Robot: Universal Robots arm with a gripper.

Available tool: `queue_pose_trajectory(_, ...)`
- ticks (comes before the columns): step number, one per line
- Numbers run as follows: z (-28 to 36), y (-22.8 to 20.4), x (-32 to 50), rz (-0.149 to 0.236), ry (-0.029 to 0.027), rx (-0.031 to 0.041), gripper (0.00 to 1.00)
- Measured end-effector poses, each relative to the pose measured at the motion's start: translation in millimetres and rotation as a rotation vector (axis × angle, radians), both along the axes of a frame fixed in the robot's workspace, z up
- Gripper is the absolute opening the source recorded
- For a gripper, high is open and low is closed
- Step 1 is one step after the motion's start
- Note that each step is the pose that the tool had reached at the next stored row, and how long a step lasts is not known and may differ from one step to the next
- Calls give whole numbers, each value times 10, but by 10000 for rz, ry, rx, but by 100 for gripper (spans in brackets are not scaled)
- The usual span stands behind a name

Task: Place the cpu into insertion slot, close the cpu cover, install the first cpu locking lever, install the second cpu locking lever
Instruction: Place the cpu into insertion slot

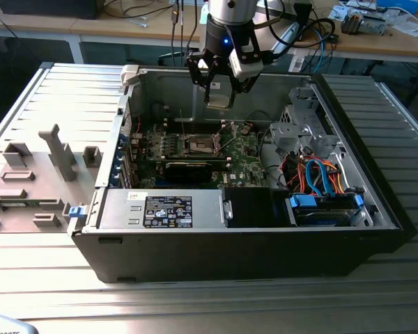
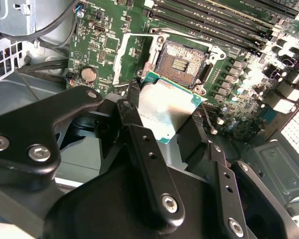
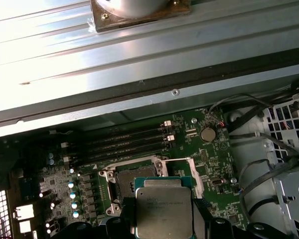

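My gripper hangs above the open computer case, shut on the cpu, a flat silvery square with a green edge. In both wrist views the cpu sits between the black fingers, a little above the green board and beside the insertion slot. The slot lies bare, with its dark pin field showing. The cpu cover is flipped open beside the slot. I can make out a locking lever.
The black case stands on a ribbed metal table. It holds a power supply, a metal drive cage and orange and blue cables. Long black memory slots run beside the socket. Grey fixture blocks stand at the exterior view's left.
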State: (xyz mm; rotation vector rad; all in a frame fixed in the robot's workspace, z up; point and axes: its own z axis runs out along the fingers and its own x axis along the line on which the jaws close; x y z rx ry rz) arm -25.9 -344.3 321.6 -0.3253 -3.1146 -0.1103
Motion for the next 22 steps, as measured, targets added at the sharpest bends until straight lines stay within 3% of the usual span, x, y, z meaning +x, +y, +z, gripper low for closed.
queue_pose_trajectory(22,0,0,0,-142,0,-40,54)
